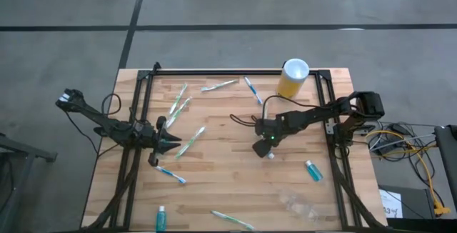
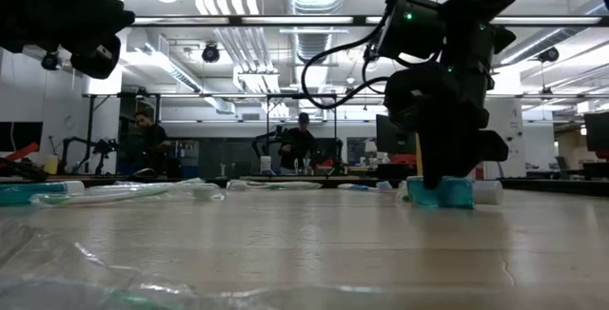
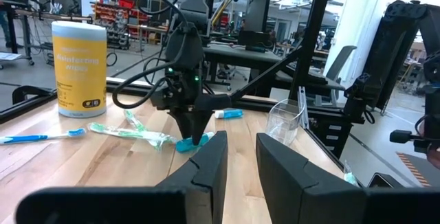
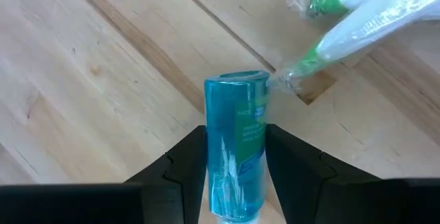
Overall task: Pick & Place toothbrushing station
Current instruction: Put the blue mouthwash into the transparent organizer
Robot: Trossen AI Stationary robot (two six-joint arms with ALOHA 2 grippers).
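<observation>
Right gripper (image 4: 235, 157): low over the middle of the wooden table (image 1: 228, 183), its two dark fingers (image 4: 184, 162) pinching a teal tube, one finger on each long side.
Held teal tube (image 4: 237, 148): lies between those fingers with its long axis running straight out ahead of the wrist; flat end points forward, away from the gripper, and the cap end is back under it. In the high view only its white cap (image 1: 270, 156) peeks out just below the gripper.
Look of the tube: see-through teal body, shiny, with a pale label panel along one side; the print is too small to read.
Contact with table: in the low view the tube (image 2: 443, 193) sits at table level under the gripper; whether it rests on the wood or is just off it, cannot tell.
Just ahead of the tube tip: a white-green toothbrush (image 4: 357, 18) in clear wrap, lying crosswise to the tube.
Left gripper (image 1: 171, 144): well off to the right gripper's side, over the table's left part, fingers a narrow gap apart with nothing between them.
Beyond the right gripper: yellow wipes canister (image 1: 293, 78) standing upright at the far edge.
Clear cup (image 3: 285, 121): near the right gripper, on the table.
</observation>
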